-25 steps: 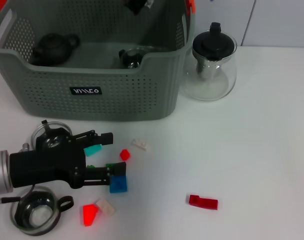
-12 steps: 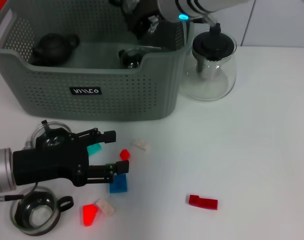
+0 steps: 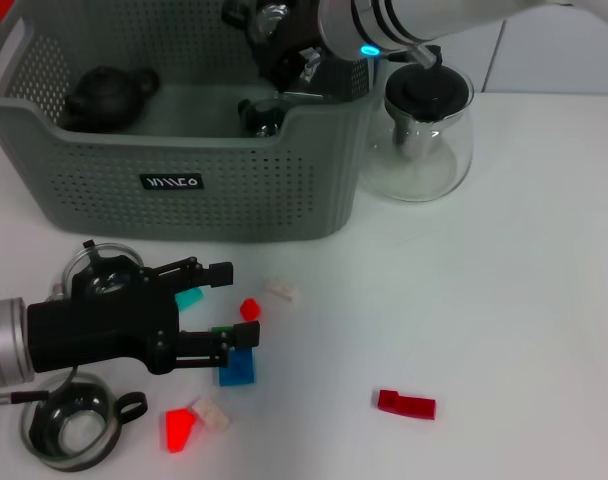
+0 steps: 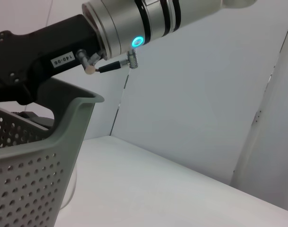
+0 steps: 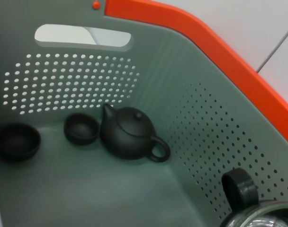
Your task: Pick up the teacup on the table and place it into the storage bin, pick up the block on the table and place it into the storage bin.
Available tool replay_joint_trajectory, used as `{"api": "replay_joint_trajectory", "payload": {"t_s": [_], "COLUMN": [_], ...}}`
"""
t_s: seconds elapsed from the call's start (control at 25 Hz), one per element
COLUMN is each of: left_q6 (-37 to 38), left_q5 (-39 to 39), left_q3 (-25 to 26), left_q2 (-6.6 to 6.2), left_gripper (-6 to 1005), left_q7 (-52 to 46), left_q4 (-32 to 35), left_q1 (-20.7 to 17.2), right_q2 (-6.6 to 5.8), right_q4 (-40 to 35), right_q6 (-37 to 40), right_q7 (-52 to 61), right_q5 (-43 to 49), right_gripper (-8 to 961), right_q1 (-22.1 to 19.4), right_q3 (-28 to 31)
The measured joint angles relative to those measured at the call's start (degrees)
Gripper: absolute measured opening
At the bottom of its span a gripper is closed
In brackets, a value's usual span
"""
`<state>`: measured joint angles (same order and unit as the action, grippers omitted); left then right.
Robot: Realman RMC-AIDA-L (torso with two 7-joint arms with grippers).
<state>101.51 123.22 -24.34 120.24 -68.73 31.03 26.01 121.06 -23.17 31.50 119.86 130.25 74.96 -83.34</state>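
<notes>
Teacup (image 5: 257,215) sits inside the storage bin (image 3: 234,190), under the right gripper (image 3: 279,45); its fingers' state I can't tell. Left gripper (image 3: 224,315), fingers open, hovers above blocks (image 3: 236,368) near the worktop's front-left; next: stay open and still.

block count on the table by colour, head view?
Red: 3, red block, red block, long red block
White: 2, white block, white block
Blue: 1, blue block
Teal: 1, teal block
Green: 1, green block, partly hidden by the left gripper
Total: 8
</notes>
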Motion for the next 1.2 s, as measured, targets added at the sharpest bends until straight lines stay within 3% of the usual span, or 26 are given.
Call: {"api": "replay_joint_trajectory", "payload": {"t_s": [1.2], "left_q6": [-0.9], "left_q5": [0.0], "left_q3": [-0.1], "left_q2": [-0.01], "left_gripper": [906], "left_q7": [0.0], "left_q4": [0.0], "left_q1": [0.2], "right_q2": [0.15], "right_q4": [0.1], "right_q6": [0.9], "right_q7": [0.4], "right_q5": [0.0], "right_gripper": [66], "right_q1": [-0.7], "right_q3": [-1.5]}}
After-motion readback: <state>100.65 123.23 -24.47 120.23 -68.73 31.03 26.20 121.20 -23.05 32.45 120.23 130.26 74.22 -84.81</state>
